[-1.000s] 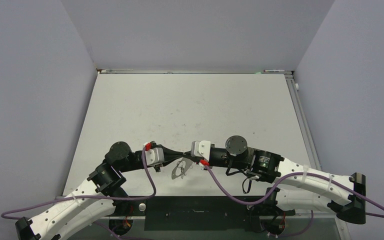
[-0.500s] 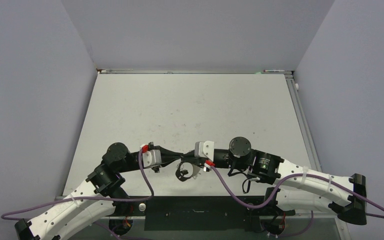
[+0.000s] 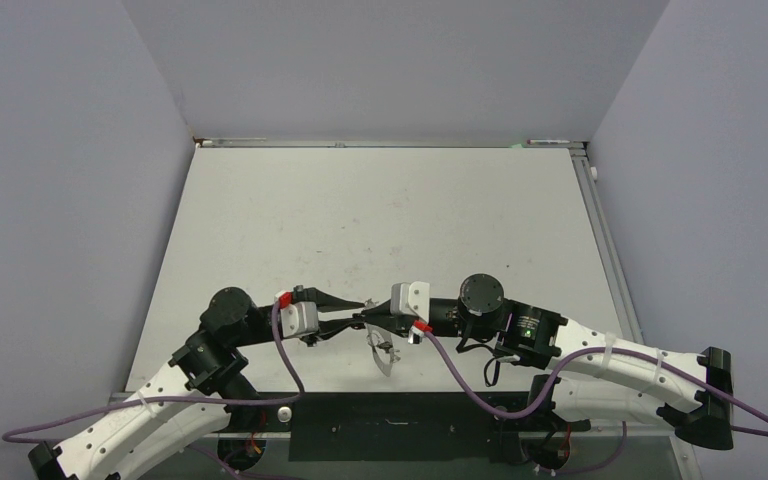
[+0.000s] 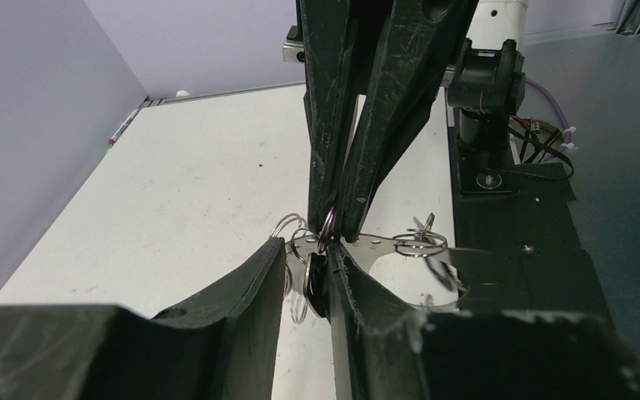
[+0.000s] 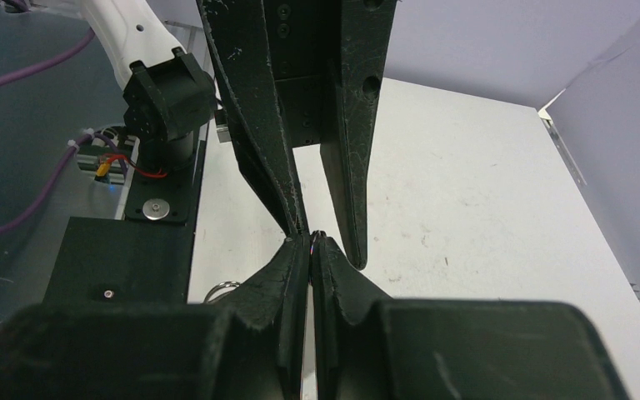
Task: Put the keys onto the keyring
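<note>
Silvery keyring point(image 3: 385, 358) fast between tips of the right pincer point(image 5: 310, 242)

No text, brand, number or sign can be read in any view; pale markings on the right arm's black motor housing point(image 3: 532, 324) are too small to read.

Two black two-finger grippers: left gripper point(image 4: 308, 245) and right gripper point(image 5: 310, 239). One large, thin, silvery-grey metal keyring point(image 3: 383, 352). At least three small wire loops point(image 4: 421, 244) on its rim; the full count is hidden. One tiny black-headed key point(image 4: 315, 283) in view. Two purple cables point(image 3: 460, 377). One white table point(image 3: 380, 210)
</note>
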Controlling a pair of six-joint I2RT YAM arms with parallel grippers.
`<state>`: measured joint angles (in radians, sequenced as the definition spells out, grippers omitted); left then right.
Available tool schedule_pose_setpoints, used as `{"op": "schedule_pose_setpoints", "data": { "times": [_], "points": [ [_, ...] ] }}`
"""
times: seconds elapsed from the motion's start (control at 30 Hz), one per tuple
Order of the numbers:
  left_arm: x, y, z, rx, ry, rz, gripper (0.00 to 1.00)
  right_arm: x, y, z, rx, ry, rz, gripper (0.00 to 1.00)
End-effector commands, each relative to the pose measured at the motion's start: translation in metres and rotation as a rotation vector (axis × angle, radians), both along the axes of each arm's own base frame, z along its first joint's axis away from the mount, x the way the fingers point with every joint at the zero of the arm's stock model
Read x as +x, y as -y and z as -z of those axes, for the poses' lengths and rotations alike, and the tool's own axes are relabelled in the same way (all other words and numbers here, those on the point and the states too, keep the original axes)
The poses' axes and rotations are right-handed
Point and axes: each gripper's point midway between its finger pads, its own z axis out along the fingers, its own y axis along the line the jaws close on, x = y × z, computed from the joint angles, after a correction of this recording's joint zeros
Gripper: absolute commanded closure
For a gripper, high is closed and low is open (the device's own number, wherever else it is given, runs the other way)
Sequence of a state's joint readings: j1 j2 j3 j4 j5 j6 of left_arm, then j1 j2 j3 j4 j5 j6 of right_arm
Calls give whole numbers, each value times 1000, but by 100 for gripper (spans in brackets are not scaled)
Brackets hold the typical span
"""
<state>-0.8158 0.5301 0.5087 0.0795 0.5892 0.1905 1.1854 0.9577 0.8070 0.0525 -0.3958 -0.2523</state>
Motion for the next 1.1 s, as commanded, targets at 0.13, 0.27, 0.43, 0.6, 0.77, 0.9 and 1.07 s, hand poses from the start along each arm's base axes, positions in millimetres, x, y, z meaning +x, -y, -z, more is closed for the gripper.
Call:
{"op": "schedule_pose_setpoints", "data": {
  "times": [0.13,0.27,0.43,0.6,0.77,0.9,1.07],
  "points": [
    [-6,1,-29,-85,78,34,92,-12,-9,-15,63,5,-70,95],
    [-9,1,-29,-89,82,44,100,-12,-10,-13,57,1,-72,95],
    [-10,1,-30,-91,82,52,100,-10,-10,-11,47,5,-64,95],
    [-3,0,-30,-87,76,12,100,3,-6,-12,16,18,13,91],
    [9,0,-24,-57,52,-43,100,15,5,-13,-35,31,90,67],
    [16,2,-17,-21,24,-66,100,22,8,-15,-99,46,119,61],
    [20,3,-14,-9,12,-81,100,30,10,-14,-172,62,156,62]
  ]
}}
